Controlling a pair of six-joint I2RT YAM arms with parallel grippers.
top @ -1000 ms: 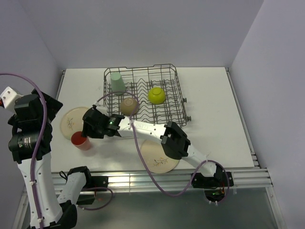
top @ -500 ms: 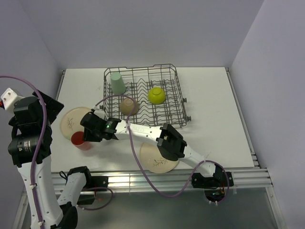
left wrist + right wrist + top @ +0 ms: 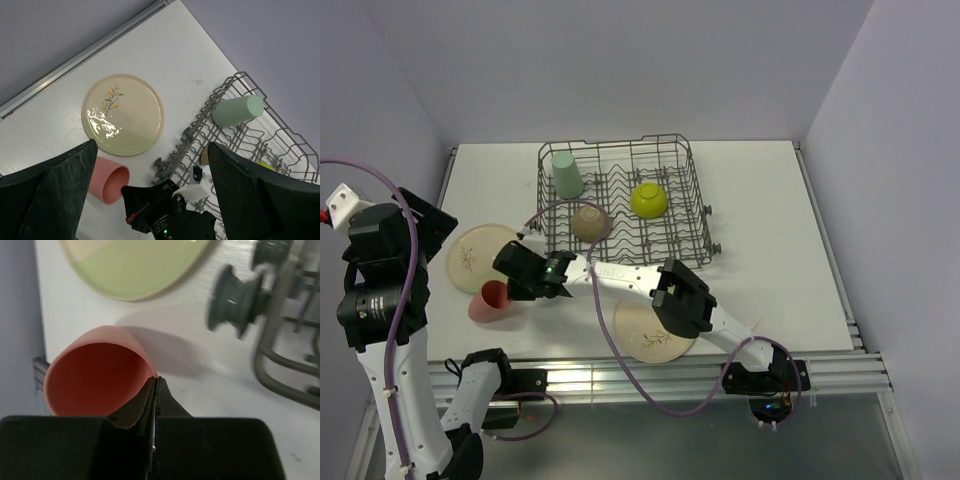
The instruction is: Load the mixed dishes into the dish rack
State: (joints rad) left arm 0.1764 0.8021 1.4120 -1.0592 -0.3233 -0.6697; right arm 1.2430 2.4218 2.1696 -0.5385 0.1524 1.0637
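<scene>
The coral-pink cup (image 3: 487, 300) is tilted, mouth toward my right gripper (image 3: 516, 285). In the right wrist view that gripper (image 3: 156, 381) is shut on the cup's (image 3: 95, 375) rim, one finger inside and one outside. My left gripper (image 3: 152, 145) hangs open high above the table's left side, holding nothing. The dish rack (image 3: 695, 200) holds a mint-green cup (image 3: 566, 173), a lime-green bowl (image 3: 649, 200) and an overturned tan-looking bowl (image 3: 590, 221). One cream plate (image 3: 472, 257) lies left of the rack. Another plate (image 3: 645, 335) lies near the front, partly under the right arm.
The rack's wheels and wire frame (image 3: 235, 305) stand close to the right of the cup. The table's left edge rail (image 3: 75, 62) runs just beyond the left plate. Pale lavender-grey walls enclose the table at the back and sides.
The coral-pink cup stood upright and now is tilted to the right. My right gripper moved down to it and closed on its rim. The left arm barely moved.
</scene>
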